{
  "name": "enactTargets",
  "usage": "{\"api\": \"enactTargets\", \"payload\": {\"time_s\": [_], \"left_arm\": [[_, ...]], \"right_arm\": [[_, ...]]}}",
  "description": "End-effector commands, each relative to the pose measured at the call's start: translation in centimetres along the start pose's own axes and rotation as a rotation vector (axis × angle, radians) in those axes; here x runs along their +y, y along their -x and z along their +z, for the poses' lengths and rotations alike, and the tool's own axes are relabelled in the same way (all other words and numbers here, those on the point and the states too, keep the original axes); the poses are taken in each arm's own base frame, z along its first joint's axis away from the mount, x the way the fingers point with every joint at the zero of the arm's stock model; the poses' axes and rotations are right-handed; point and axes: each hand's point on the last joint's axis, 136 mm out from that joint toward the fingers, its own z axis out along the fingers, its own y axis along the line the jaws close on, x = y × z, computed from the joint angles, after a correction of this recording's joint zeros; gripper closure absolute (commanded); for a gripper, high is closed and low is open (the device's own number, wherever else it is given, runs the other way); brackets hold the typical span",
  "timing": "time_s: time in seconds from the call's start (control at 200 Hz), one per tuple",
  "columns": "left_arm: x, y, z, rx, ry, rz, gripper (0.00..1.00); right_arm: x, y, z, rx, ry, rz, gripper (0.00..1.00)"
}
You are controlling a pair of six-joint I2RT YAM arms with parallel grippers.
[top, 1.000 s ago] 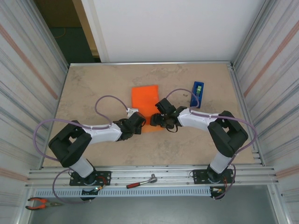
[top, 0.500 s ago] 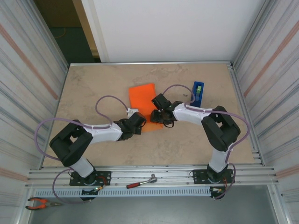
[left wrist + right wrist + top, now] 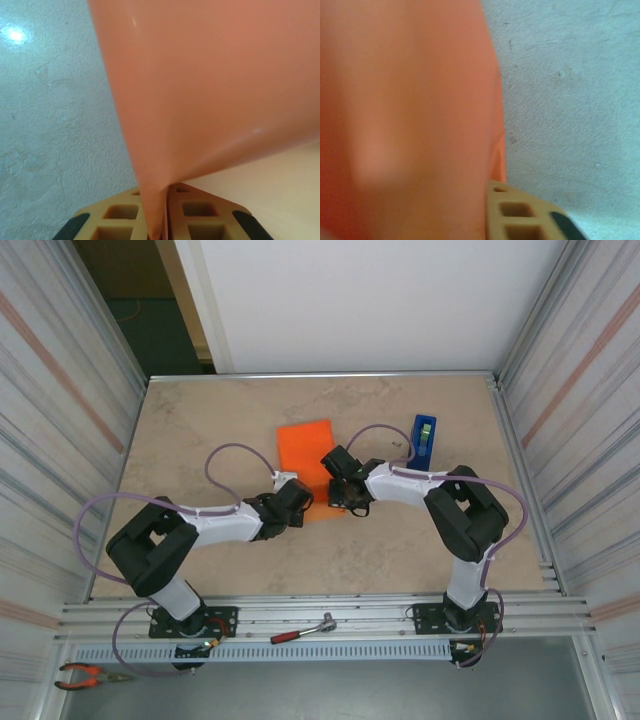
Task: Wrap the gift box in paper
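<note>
- At the near edge of the paper (image 3: 303, 450), my right gripper (image 3: 335, 488) has shifted only slightly over the last second. It now sits against the sheet's near right corner, close to the left gripper (image 3: 300, 502).
- Its jaws were spread a moment ago and are now pressed together. On the right wrist camera the orange edge runs down against the inner side of the tan finger (image 3: 514, 211), so I judge that they are pinching the paper.
- My left gripper has not moved off the near left part of the sheet. Its wrist camera shows the paper drawn into a crease and nipped between the two tan fingers (image 3: 187, 210).
- From above, the sheet has turned a little, with its far left corner swung further left. It lies mid-table (image 3: 200, 430), and the blue tape dispenser (image 3: 421, 440) stands apart to its right.
- A pale pink face at the lower right of the left wrist view is, I think, the gift box (image 3: 272, 195), lying just under the lifted sheet.
- With both hands gripping the near edge, I judge that I can now lift and fold it over the box. Uneven pulling could tear the thin paper or skew it.
</note>
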Motion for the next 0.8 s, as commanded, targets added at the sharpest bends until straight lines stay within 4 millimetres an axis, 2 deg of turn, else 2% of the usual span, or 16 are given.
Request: {"api": "enactTargets", "payload": {"time_s": [0.0, 0.291, 0.351, 0.396, 0.446, 0.511, 0.571, 0.616, 0.671, 0.707, 0.747, 0.752, 0.767, 0.772, 0.787, 0.797], "left_arm": [[-0.5, 0.8, -0.3, -0.012, -0.002, 0.018, 0.85], [-0.2, 0.6, -0.3, -0.011, 0.002, 0.028, 0.85], [-0.2, 0.5, -0.4, -0.012, 0.002, 0.027, 0.85], [-0.1, 0.4, -0.4, -0.011, 0.003, 0.027, 0.85], [0.0, 0.3, -0.4, -0.011, 0.002, 0.028, 0.85], [0.0, 0.2, -0.3, -0.011, 0.005, 0.029, 0.85], [0.0, 0.1, -0.3, -0.007, 0.005, 0.032, 0.86], [0.0, 0.2, -0.3, -0.009, 0.003, 0.033, 0.86], [0.0, 0.1, -0.2, -0.006, 0.005, 0.033, 0.85], [0.0, 0.1, -0.2, -0.007, 0.006, 0.033, 0.86], [0.0, 0.2, -0.2, -0.008, 0.005, 0.033, 0.86], [-0.1, 0.2, -0.2, -0.008, 0.005, 0.034, 0.86], [-0.1, 0.2, -0.2, -0.008, 0.005, 0.035, 0.86], [-0.1, 0.2, -0.2, -0.01, 0.006, 0.035, 0.86], [-0.1, 0.2, -0.2, -0.009, 0.005, 0.035, 0.86], [0.0, 0.3, -0.2, -0.008, 0.006, 0.034, 0.86]], "right_arm": [[-0.1, -0.2, -0.1, -0.004, -0.029, 0.011, 1.0], [1.3, -1.4, -1.1, -0.016, 0.01, 0.022, 1.0], [1.4, -1.7, -1.2, -0.016, 0.015, 0.026, 0.81], [1.6, -1.9, -1.3, -0.017, 0.02, 0.026, 0.76], [1.5, -2.1, -1.1, -0.013, 0.019, 0.028, 0.77], [1.3, -2.1, -0.9, -0.006, 0.019, 0.034, 0.95], [1.2, -2.1, -0.8, -0.004, 0.018, 0.037, 0.99], [1.1, -2.1, -0.8, -0.002, 0.019, 0.04, 0.92], [0.9, -1.9, -0.8, -0.002, 0.015, 0.045, 0.66], [0.8, -1.9, -0.8, -0.001, 0.013, 0.047, 0.6], [0.8, -1.8, -0.7, -0.001, 0.014, 0.048, 0.65], [0.7, -1.8, -0.7, 0.0, 0.013, 0.048, 0.72], [0.7, -1.7, -0.7, -0.002, 0.014, 0.05, 0.82], [0.7, -1.7, -0.7, -0.002, 0.014, 0.05, 0.82], [0.6, -1.7, -0.7, -0.002, 0.014, 0.05, 0.94], [0.6, -1.7, -0.7, -0.002, 0.014, 0.049, 0.96]]}}
